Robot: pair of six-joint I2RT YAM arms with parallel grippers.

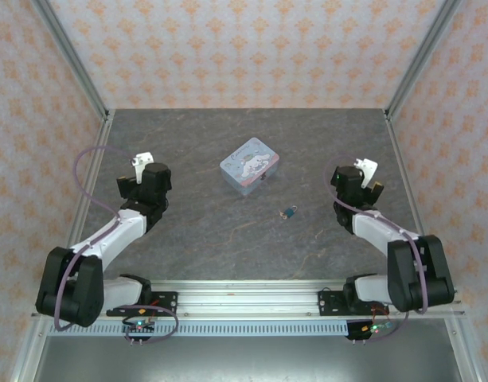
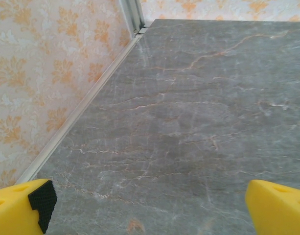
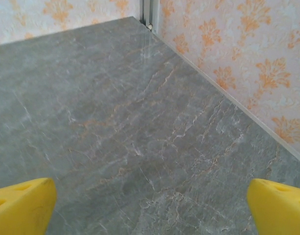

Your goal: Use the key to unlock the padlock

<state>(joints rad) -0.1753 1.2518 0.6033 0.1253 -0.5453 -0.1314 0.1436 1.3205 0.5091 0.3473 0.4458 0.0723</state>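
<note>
The left tool [image 2: 150,208] stands wide and empty over the tabletop [image 1: 196,231]. Near the box [image 1: 249,165], on its right, lies the padlock [image 1: 290,212], tiny, teal-blue with brass parts. The right tool [image 3: 150,208], also wide, is nearer and should approach low and slowly. The key is too small to see.

From above and behind the arm bases [image 1: 140,296], you look down on the whole grey table [image 1: 204,239]. Your left wrist camera sits close over it, facing the far-left corner post [image 2: 132,17]; your right wrist camera faces the far-right corner post [image 3: 147,12]. Both corners show from overhead too.
</note>
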